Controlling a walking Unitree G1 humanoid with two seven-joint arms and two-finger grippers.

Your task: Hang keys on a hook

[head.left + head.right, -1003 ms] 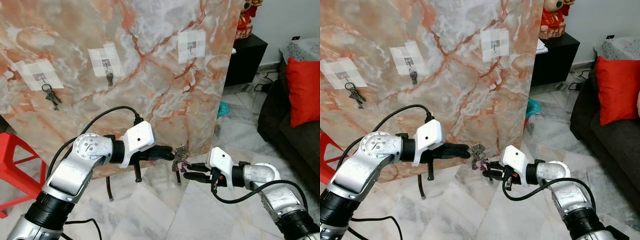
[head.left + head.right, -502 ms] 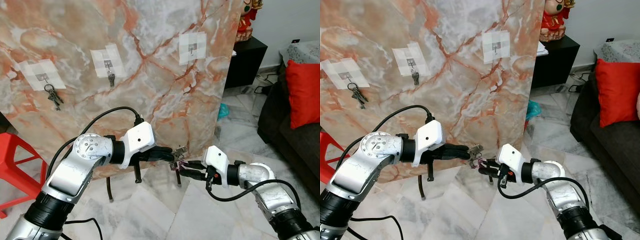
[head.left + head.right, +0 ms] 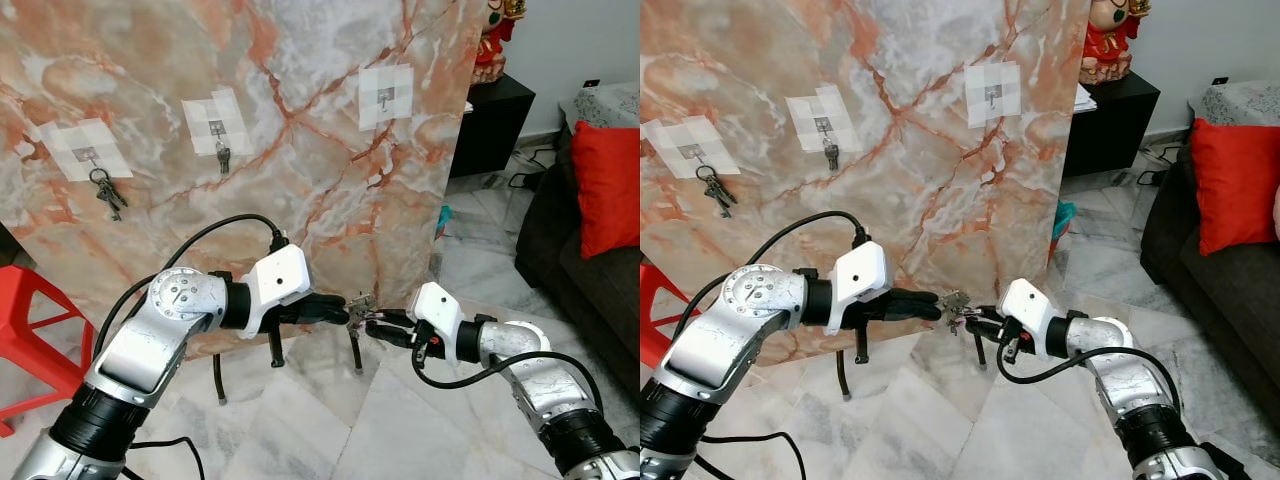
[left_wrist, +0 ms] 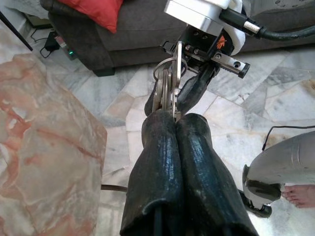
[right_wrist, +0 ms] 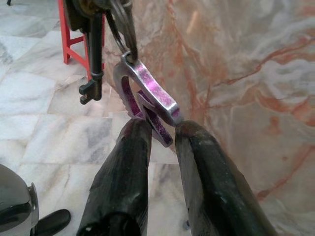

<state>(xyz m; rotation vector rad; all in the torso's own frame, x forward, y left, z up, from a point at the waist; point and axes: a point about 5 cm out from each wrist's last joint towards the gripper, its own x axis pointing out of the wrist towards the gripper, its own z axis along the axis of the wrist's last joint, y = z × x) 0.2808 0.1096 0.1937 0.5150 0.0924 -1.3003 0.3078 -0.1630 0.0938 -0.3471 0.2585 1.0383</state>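
From the head we see our left gripper (image 3: 345, 309) pinching the keys (image 3: 358, 308) low before the marble board (image 3: 300, 130), our right gripper (image 3: 377, 328) meeting them.

Along the left wrist, our fingers (image 4: 167, 147) are pressed together on the key blades.

Along the right wrist, our fingers (image 5: 130, 147) stand slightly apart around the purple fob (image 5: 147, 101).

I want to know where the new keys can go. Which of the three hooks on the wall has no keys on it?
The rightmost hook is bare. The left hook carries a key bunch and the middle hook holds a small key.
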